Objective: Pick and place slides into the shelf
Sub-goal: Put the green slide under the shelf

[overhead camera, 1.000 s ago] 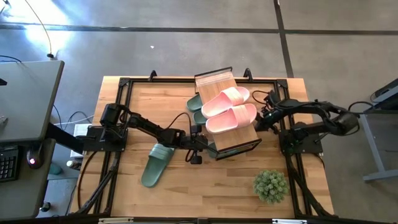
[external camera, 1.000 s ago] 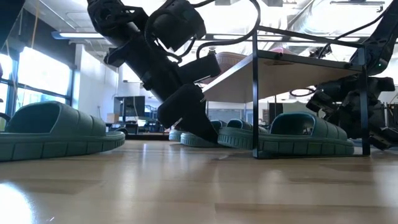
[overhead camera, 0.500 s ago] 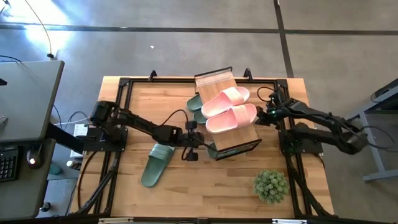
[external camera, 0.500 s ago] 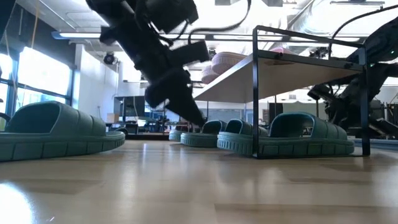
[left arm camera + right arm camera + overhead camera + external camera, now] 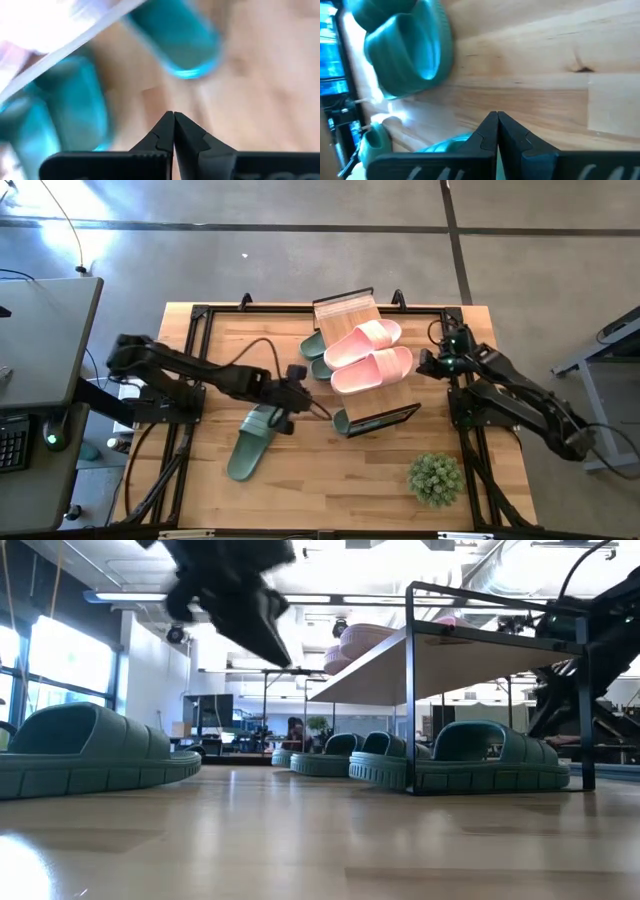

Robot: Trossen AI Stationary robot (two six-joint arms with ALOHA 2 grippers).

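A loose green slide (image 5: 250, 442) lies on the counter (image 5: 330, 480), left of the shelf (image 5: 352, 315). Left hand (image 5: 296, 402), clenched and empty, should open, then grip the strap squarely. Right hand (image 5: 424, 364) waits clenched beside the shelf.

Matt rubbery slides (image 5: 371, 354), wooden shelf (image 5: 345, 311)

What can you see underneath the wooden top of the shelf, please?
In the low view, three sage-green slides stand on the table under the shelf. From above, its top panel and the pink pair cover them only partly.
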